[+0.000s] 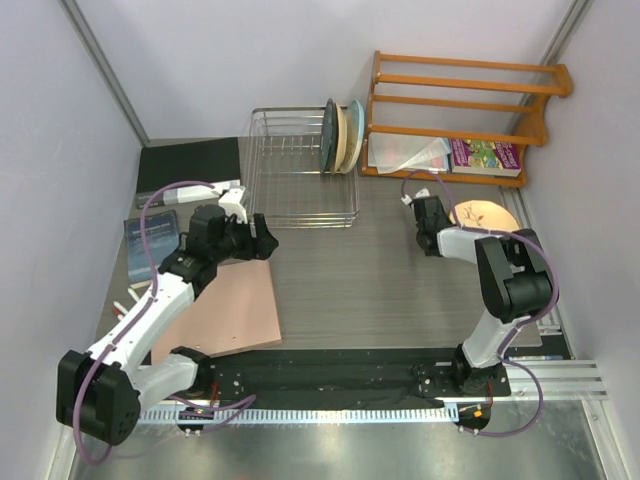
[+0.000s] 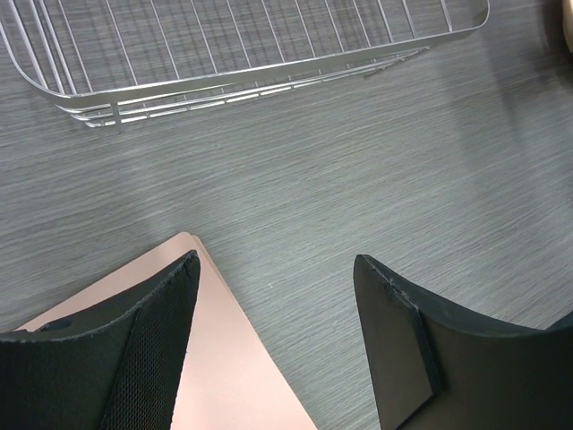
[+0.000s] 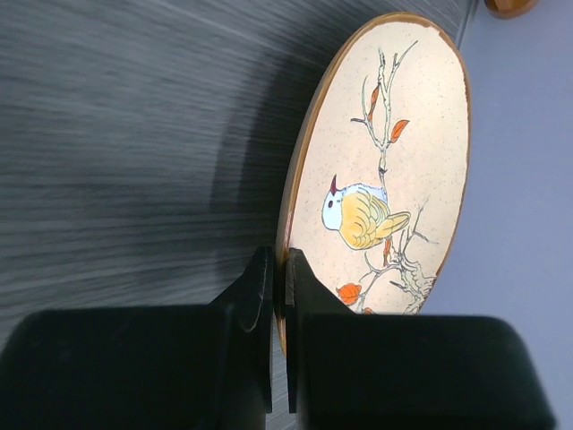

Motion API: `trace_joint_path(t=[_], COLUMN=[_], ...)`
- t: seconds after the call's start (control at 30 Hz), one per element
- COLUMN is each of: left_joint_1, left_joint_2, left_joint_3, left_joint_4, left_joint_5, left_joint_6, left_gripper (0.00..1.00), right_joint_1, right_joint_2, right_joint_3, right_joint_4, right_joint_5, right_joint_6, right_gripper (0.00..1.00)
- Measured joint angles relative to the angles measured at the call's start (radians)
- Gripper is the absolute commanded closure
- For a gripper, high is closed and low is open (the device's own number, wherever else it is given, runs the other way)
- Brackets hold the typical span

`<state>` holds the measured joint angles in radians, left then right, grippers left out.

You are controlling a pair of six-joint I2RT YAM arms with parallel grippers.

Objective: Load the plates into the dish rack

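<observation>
Yellow-orange bird plate [image 3: 385, 179] rim pinched between right jaws, seemingly tilted; left jaws spread, empty, near dish rack [image 2: 269, 67].

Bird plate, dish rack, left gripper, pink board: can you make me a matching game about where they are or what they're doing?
Things:
1. bird plate
2. dish rack
3. left gripper
4. pink board

States:
A. open, holding nothing
B. lying flat on the table
C. pinched at its rim by the right gripper
D. has plates standing on edge at its right end

Pairs: 1-C, 2-D, 3-A, 4-B
</observation>
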<state>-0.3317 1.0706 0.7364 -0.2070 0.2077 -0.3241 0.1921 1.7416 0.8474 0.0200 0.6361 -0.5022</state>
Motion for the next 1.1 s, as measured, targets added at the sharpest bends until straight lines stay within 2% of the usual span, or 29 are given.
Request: trace_joint_path(t=[0.13, 0.3, 0.63, 0.77, 0.83, 0.87, 0.93, 1.0, 1.1], left_joint_1=[0.000, 0.000, 0.000, 0.000, 0.000, 0.000, 0.000, 0.000, 0.000], left_joint_2=[-0.024, -0.067, -0.146, -0.153, -0.152, -0.151, -0.146, -0.135, -0.113], left_joint_3=[0.000, -0.002, -0.055, -0.077, -0.080, -0.080, -0.080, -0.080, -0.080], left_joint_4=[-0.005, -0.032, -0.124, -0.150, -0.158, -0.158, -0.158, -0.158, -0.151], left_joint_5=[-0.010, -0.050, -0.194, -0.221, -0.223, -0.223, -0.222, -0.217, -0.184], left_joint_6=[0.000, -0.002, -0.017, -0.045, -0.058, -0.061, -0.064, -0.066, -0.084], left_gripper=[0.28, 0.26, 0.23, 0.22, 0.22, 0.22, 0.22, 0.22, 0.23], right_joint_1=[0.113, 0.365, 0.722, 0.903, 0.954, 0.969, 0.997, 1.012, 1.027], right_joint_2=[-0.055, -0.150, -0.153, -0.160, -0.172, -0.176, -0.188, -0.204, -0.216], right_joint_3=[-0.052, -0.126, -0.141, -0.145, -0.145, -0.145, -0.148, -0.159, -0.160], right_joint_4=[-0.031, -0.091, -0.150, -0.156, -0.156, -0.157, -0.158, -0.159, -0.186], right_joint_5=[0.008, -0.002, 0.012, -0.022, -0.047, -0.056, -0.078, -0.121, -0.187], right_joint_6=[0.014, 0.056, 0.128, 0.148, 0.154, 0.154, 0.151, 0.147, 0.137], right_gripper=[0.99, 0.99, 0.99, 0.99, 0.99, 0.96, 0.74, 0.61, 0.53])
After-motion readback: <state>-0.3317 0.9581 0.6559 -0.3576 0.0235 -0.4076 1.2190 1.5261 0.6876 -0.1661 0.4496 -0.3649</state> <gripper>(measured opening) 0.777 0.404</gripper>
